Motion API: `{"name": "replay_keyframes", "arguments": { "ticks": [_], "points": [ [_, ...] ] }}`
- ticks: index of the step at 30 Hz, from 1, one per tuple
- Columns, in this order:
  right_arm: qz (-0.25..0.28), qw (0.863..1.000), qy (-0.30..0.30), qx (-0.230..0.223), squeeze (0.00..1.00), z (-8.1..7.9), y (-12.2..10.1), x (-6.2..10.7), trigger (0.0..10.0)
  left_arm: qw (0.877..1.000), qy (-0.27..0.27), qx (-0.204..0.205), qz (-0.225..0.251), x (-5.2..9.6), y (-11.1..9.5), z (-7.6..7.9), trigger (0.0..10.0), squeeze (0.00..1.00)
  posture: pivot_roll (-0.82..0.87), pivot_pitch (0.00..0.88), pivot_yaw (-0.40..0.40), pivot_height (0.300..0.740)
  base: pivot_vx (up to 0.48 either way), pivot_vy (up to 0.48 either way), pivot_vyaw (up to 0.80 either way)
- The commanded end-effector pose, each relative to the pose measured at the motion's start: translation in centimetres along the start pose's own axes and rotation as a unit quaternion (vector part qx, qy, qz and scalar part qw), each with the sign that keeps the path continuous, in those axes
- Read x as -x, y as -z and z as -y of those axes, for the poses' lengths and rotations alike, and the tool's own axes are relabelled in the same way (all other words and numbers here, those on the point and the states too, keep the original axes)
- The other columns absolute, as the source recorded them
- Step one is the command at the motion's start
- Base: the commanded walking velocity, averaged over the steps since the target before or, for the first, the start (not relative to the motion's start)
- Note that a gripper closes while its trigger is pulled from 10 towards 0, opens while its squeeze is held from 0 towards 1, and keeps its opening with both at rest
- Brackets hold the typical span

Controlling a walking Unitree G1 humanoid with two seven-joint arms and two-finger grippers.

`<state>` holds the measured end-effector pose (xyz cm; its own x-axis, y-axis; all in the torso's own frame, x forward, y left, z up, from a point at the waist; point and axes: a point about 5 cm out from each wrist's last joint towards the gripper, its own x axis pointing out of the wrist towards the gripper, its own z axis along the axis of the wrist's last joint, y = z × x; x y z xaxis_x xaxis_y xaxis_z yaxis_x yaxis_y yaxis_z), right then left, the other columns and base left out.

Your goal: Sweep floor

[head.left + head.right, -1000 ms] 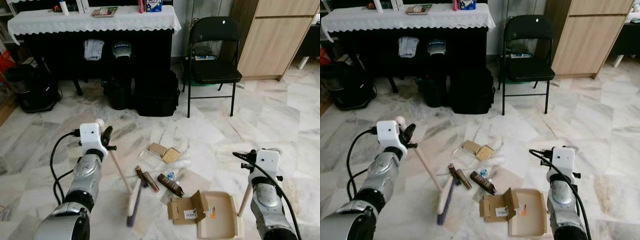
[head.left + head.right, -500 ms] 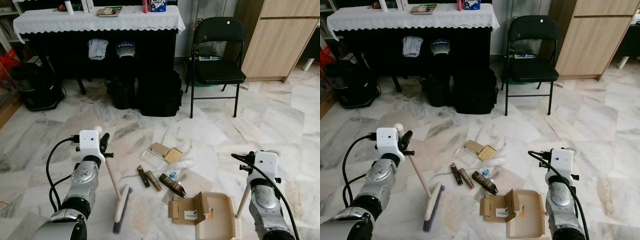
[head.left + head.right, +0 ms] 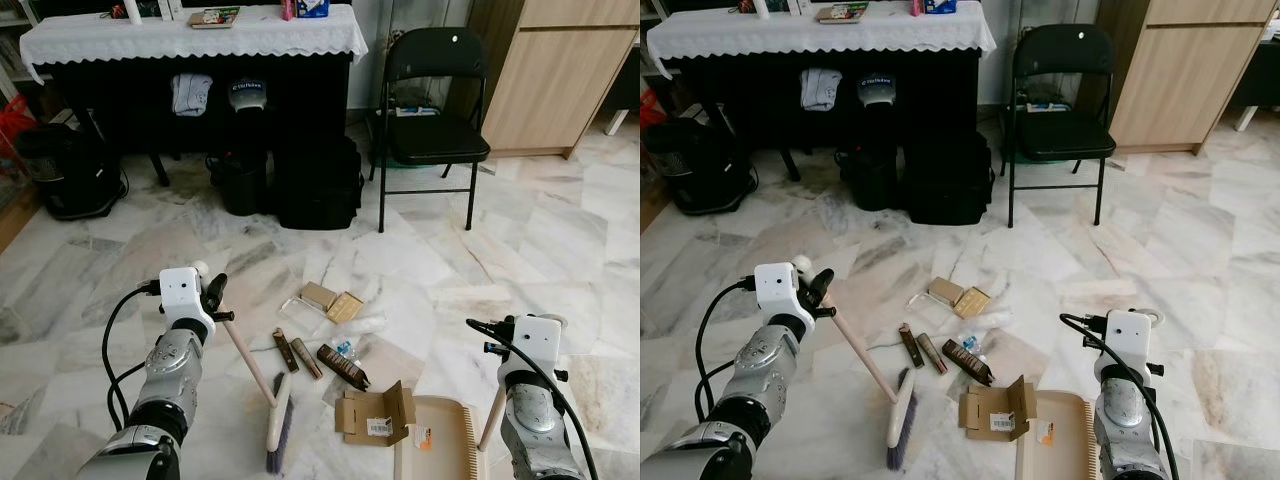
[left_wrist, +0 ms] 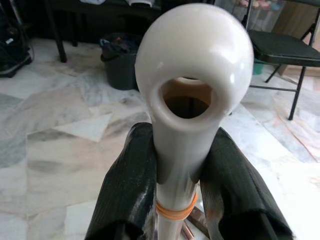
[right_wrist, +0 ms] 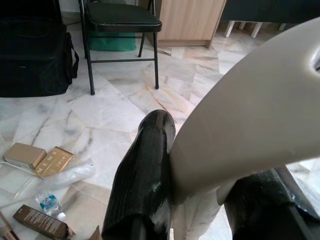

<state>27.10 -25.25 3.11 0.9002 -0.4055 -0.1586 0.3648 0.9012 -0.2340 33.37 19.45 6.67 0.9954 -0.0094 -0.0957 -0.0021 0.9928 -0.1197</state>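
The broom [image 3: 262,388] head has swung rightward toward the litter; the left gripper [image 4: 177,170] pinches its handle. Left of the cardboard box [image 3: 376,413], brown "MEMS" packets [image 5: 52,162], a crushed bottle [image 3: 345,351] and dark tubes lie. The right gripper [image 5: 200,200] clamps the dustpan [image 3: 437,440] handle; a label scrap rests inside.

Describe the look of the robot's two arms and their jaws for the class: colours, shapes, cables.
Both arms are silver metal with rounded, ribbed segments. Each ends in a white boxy wrist housing, seen on the left arm and the right arm. Thin black cables loop from each housing back along the arm. The left gripper and right gripper each have jaws of two long, glossy black fingers with rounded tips.
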Motion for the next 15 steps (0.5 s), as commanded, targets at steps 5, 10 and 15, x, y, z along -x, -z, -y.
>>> {"name": "replay_keyframes", "arguments": {
  "ticks": [5,10,15],
  "points": [
    [0.006,1.0,-0.003,0.017,0.0,0.08,0.05,0.24,10.0,0.999,0.013,0.025,-0.029,0.64,1.26,-0.05,10.0,0.0,-0.04,0.092,0.019,0.74,0.0,0.0,0.0],
    [0.02,0.999,0.005,0.027,0.0,0.68,-0.4,0.14,10.0,0.999,0.014,0.03,-0.031,0.93,1.5,-0.21,10.0,0.0,-0.05,0.095,0.01,0.74,0.0,0.0,0.0],
    [0.03,0.999,0.003,0.03,0.0,0.79,-0.87,-0.06,10.0,0.999,0.012,0.032,-0.027,0.94,1.32,-0.38,10.0,0.0,-0.04,0.098,0.004,0.74,0.0,0.0,0.0]
  ]
}}
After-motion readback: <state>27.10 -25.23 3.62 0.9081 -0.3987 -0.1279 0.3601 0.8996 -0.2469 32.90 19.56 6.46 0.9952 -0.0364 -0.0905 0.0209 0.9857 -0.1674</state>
